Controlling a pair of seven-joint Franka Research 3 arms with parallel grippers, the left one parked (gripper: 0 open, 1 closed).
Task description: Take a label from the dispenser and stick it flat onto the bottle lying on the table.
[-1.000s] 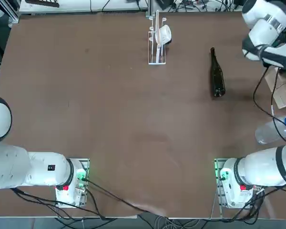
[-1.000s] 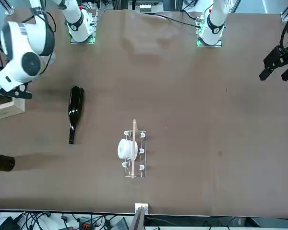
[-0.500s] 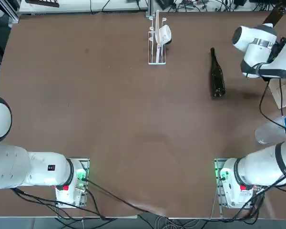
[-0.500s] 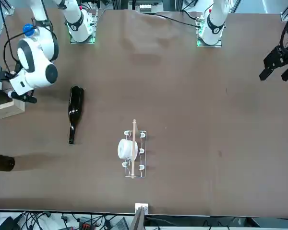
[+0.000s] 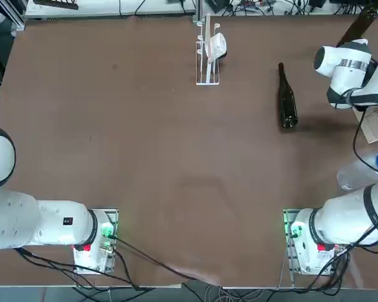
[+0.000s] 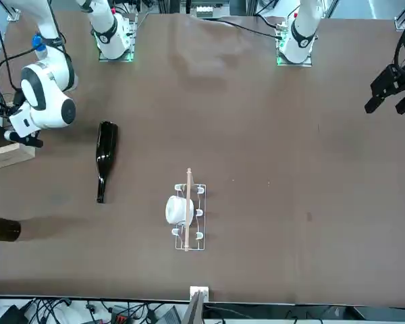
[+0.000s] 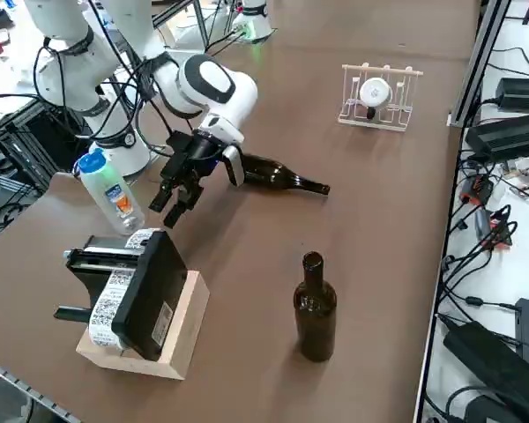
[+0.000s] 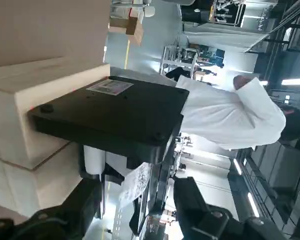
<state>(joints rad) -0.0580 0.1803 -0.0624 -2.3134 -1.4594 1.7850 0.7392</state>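
The right gripper is held nearly level to face the black box-shaped label dispenser and hangs just above it, open and empty. I judge that taking 1 label comes next.

Three bottles: one dark bottle lying down, one dark bottle standing, one plastic bottle with a blue cap. One black label machine on one wooden block. One wire rack.
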